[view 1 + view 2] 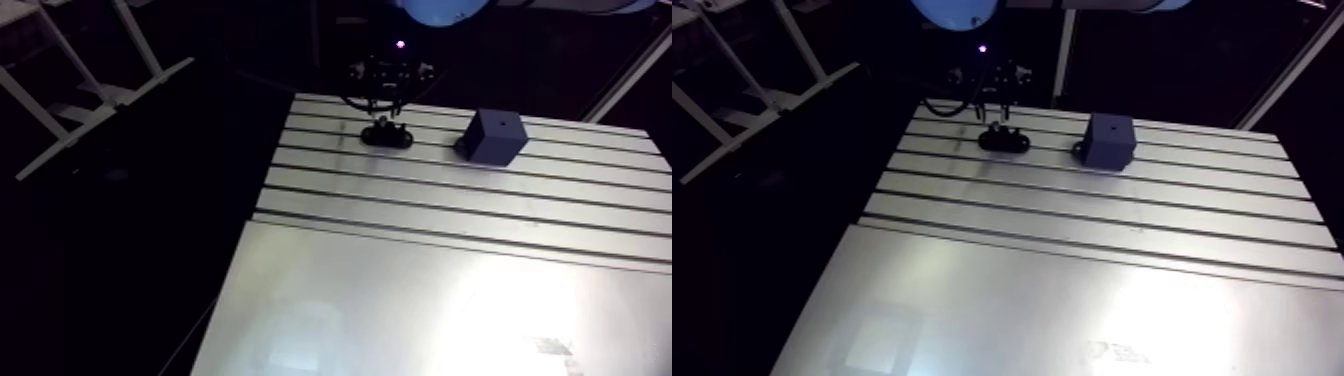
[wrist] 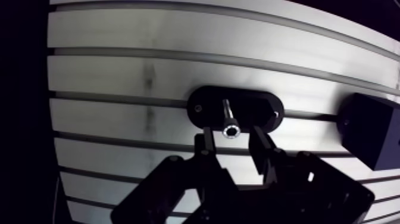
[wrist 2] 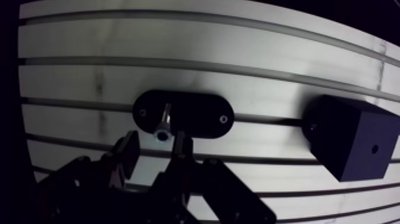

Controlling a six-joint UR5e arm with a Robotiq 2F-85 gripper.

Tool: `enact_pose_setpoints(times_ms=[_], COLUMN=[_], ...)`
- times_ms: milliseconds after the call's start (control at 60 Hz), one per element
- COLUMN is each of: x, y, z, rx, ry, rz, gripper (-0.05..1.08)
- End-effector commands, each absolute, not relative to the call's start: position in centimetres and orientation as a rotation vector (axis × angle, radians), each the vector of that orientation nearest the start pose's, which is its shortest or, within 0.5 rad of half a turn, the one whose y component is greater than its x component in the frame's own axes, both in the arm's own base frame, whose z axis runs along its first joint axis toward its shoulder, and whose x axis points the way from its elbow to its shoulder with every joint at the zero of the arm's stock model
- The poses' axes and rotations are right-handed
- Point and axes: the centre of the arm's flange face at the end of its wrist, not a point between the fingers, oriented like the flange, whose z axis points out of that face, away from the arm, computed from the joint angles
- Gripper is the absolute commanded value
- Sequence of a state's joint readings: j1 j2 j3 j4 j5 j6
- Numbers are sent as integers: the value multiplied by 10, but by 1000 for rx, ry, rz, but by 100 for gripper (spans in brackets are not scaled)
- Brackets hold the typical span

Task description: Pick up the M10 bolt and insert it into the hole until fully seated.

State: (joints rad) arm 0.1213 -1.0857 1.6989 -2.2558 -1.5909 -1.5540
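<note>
Gripper [image 2: 231, 134]: hanging low over the tabletop [image 1: 400, 200], fingers standing spread, pinching nothing.
M10 bolt [image 2: 228, 116]: sticking up out of the black oval holder [image 2: 262, 110], its head lying between the spread fingertips; contact is not showing.
Holder: lying flat across a slot of the tabletop.
Block [image 3: 351, 140]: sitting dark beside the holder, apart from it, a small hole [image 3: 374, 149] showing in one face.

Bench [image 1: 420, 260]: two things on its slotted far part, near the back edge. Oval base [image 2: 256, 107] lies across a slot. Bolt [image 2: 229, 119] stands in the base's middle. Block [image 3: 351, 140] sits to the base's right in the arm view, apart. Hand [image 2: 231, 136] hangs over the base, fingers spread either side of the bolt's head.
</note>
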Motion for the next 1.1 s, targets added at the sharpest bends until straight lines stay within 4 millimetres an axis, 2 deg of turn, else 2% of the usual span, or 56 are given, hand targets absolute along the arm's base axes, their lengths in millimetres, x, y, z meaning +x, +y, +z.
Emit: enact_pose_setpoints(times_ms=[17,1100], x=[-605,-607], y=[-206,-205], z=[217,201], rx=[-167,-164], ry=[3205,3181], rz=[26,26], gripper=[56,57])
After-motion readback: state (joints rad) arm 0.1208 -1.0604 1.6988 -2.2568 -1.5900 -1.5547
